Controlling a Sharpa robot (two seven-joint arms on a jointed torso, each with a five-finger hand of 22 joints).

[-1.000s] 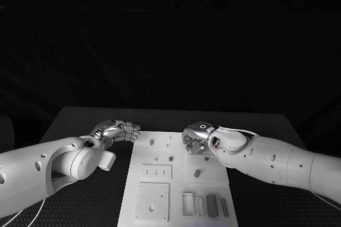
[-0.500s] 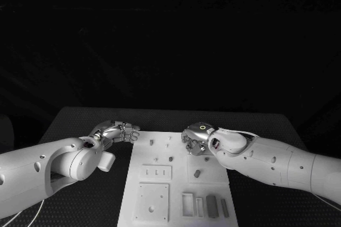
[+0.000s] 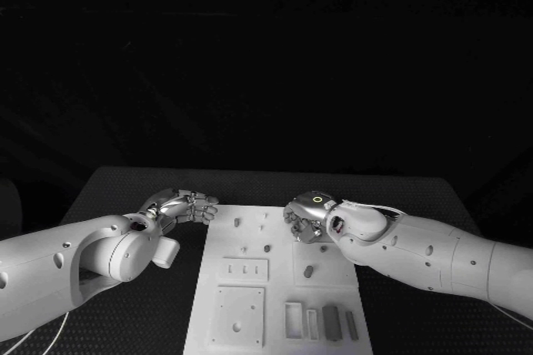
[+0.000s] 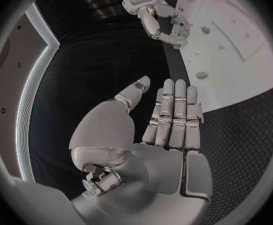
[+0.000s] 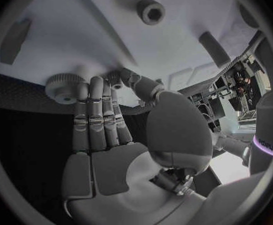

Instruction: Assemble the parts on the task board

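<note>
- At the near end of the task board [image 3: 228,336] sat a little open frame [image 3: 292,319]. I could not tell if anything lay inside it. Just beside it lay the grey blocks [image 3: 331,321], side by side, not yet put anywhere.
- A bit farther on was a flat panel with three slots [image 3: 244,269]. The slots looked empty.
- Next to that panel a small dark part [image 3: 309,271] lay on the board. It had not moved in the last second.
- Farther still, the right hand [image 3: 308,215] was over the board. It had hardly moved.
- Its fingers were straight and pressed together, and their tips touched a round toothed part [image 5: 61,87] at the board's edge. The thumb bent in near the fingertips. I could not tell if it pinched anything.
- The left hand [image 3: 183,207] was at the board's far left side and had hardly moved. Its fingers were straight, the thumb was out, and it held nothing.
- So almost nothing had changed, and I think most of the job was still to do.
</note>
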